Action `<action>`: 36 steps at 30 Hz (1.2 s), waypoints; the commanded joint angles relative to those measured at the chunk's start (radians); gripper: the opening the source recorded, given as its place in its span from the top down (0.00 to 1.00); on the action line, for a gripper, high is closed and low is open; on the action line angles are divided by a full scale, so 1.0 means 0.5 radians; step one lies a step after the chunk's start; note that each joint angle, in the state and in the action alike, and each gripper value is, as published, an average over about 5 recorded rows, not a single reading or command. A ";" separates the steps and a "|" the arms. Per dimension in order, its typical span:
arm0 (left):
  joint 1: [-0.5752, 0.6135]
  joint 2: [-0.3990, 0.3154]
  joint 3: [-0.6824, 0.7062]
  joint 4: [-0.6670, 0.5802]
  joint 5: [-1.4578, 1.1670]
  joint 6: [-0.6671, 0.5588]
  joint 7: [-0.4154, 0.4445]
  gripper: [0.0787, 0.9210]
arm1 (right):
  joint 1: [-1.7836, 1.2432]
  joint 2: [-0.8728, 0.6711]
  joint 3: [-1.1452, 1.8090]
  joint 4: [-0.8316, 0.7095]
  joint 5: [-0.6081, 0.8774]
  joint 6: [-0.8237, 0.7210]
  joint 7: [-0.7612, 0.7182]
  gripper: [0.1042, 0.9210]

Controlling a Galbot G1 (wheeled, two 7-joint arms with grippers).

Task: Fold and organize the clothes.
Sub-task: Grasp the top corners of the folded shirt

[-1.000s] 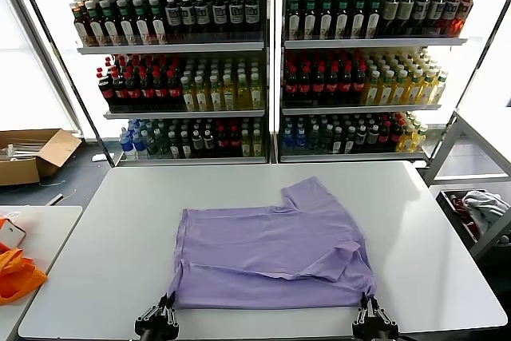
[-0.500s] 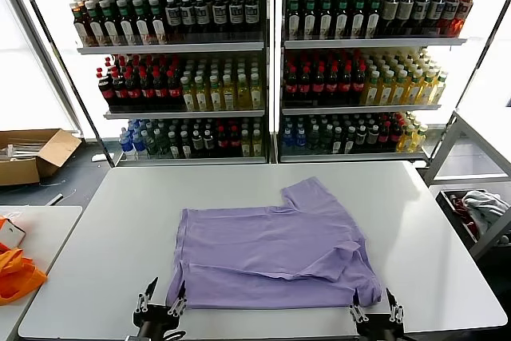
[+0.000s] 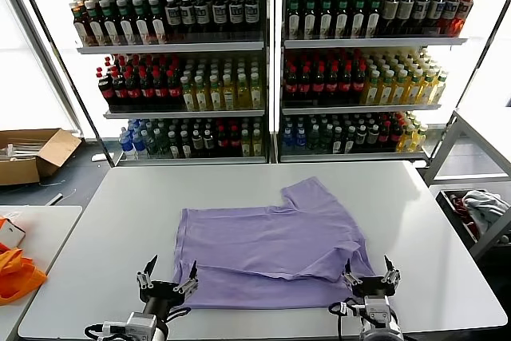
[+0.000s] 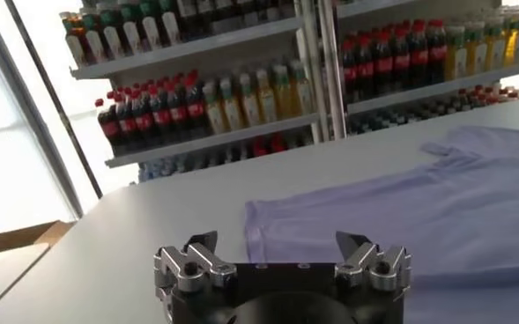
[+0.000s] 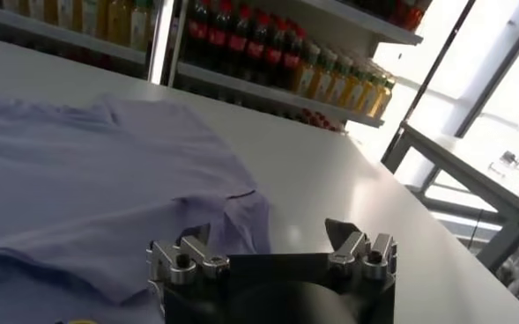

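Behind the white table (image 3: 415, 229) stand two tall shelving racks (image 3: 271, 61) packed with rows of bottled drinks, and a cardboard box (image 3: 32, 153) sits on the floor off to the robot's left. From the head view, a lavender T-shirt (image 3: 271, 249) lies on the table's middle, partly folded, plain side up, with one short sleeve reaching toward the racks and a fold line running across its lower half. At the table's near edge the left gripper (image 3: 168, 275) sits at the shirt's near left corner with its fingers spread and nothing between them. The right gripper (image 3: 370, 271) sits at the shirt's near right corner, spread wide too and holding nothing. An orange cloth (image 3: 16, 273) lies on a side table (image 3: 40, 221) at the robot's left, and a bin with crumpled fabric (image 3: 483, 213) stands to the right.

From the left wrist view, the left gripper (image 4: 281, 255) shows its two fingers apart over bare tabletop, the shirt (image 4: 418, 220) lying just beyond and to one side, its edge near one fingertip.

From the right wrist view, the right gripper (image 5: 272, 248) also stands released, with the shirt's (image 5: 92, 185) corner lying loose on the table close to one finger.
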 commanded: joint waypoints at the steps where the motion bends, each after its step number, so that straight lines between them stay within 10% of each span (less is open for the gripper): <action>1: -0.213 0.028 -0.014 0.097 -0.130 0.072 0.034 0.12 | 0.469 0.004 -0.033 -0.319 0.059 -0.082 -0.038 0.12; 19: -1.156 0.371 0.106 0.797 -0.658 0.241 0.221 0.12 | 1.490 0.293 -0.126 -1.222 0.426 -0.076 -0.071 0.12; 36: -1.689 0.362 0.232 1.538 -0.810 0.246 0.264 0.12 | 1.868 0.407 -0.290 -1.819 0.448 -0.047 -0.254 0.12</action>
